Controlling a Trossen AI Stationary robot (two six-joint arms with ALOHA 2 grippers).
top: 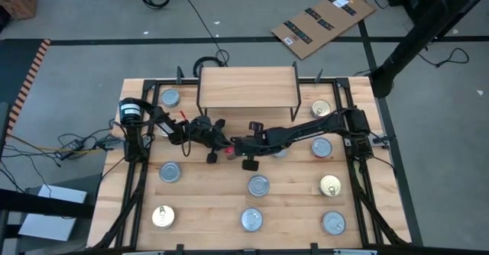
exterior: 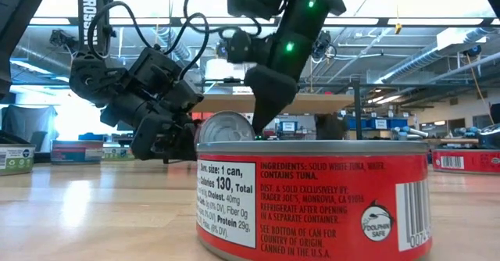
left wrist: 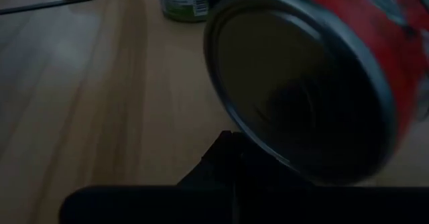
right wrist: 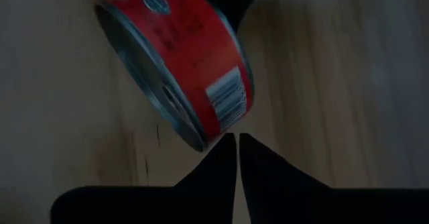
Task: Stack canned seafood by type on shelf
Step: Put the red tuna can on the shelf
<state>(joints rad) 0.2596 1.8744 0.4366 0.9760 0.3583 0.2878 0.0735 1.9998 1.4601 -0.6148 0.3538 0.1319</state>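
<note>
Meeting at mid-desk before the small raised light-wood shelf on black wire legs [top: 247, 85], both claws flank a tilted red-labelled round tin with a silver end [right wrist: 175, 70]. The left claw [top: 212, 150] is clenched, its tips at the tin's rim; whether it grips cannot be told. The right claw [right wrist: 237, 150] shows a narrow gap and holds nothing. The step appears to be righting or handing over this tin. Next, one claw needs a firm grasp across it.
</note>
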